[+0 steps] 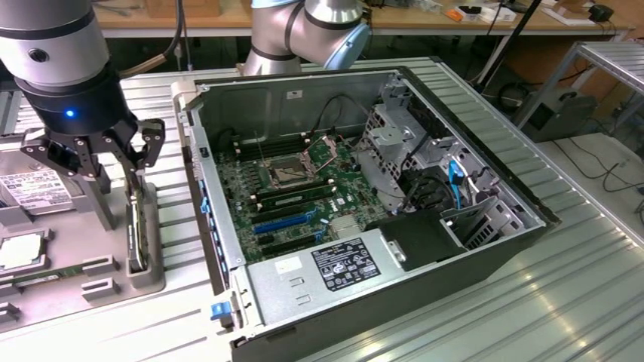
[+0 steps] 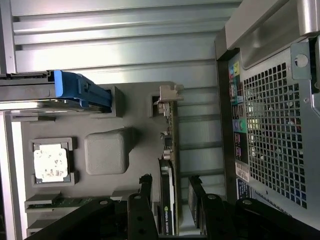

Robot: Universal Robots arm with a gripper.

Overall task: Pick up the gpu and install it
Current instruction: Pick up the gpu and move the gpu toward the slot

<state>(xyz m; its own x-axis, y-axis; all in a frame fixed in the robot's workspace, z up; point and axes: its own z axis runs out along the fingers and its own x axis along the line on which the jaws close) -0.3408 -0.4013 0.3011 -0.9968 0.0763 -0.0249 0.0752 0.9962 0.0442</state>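
Black, thin and edge-up in a slot of the grey moulded holder (image 1: pixel 141 280): the gpu (image 1: pixel 135 235), out on the ribbed metal worktop (image 1: pixel 523 302), just beside the open computer case (image 1: pixel 473 188) on the exterior view's left. Not yet lifted, not yet anywhere near the motherboard (image 1: pixel 292 188) inside the case.

Directly above the card, the pincer (image 1: pixel 101 164), opened only part way and holding nothing. Fingertips already down at the card's upper edge in the exterior view, with no clear gap between.

In the wrist view, the gpu (image 2: pixel 167 175) passing straight between the dark fingers (image 2: pixel 145 192), one finger to each flat face, neither seeming to touch. Pincer (image 2: pixel 170 184) centred across the card's thickness, then, with the closing line at right angles to the faces.

Long axis lying along the holder, roughly parallel to the case's near side wall; silver bracket (image 2: pixel 168 96) at the end farther from the fingers. Grip point therefore toward the end opposite the bracket, not the card's middle.

Judged from this: straight down the only direction that matters, no sideways offset or twist evident.

Elsewhere on the holder, well apart from the card: a hard drive (image 1: pixel 30 188) and a green memory stick (image 1: pixel 41 276).
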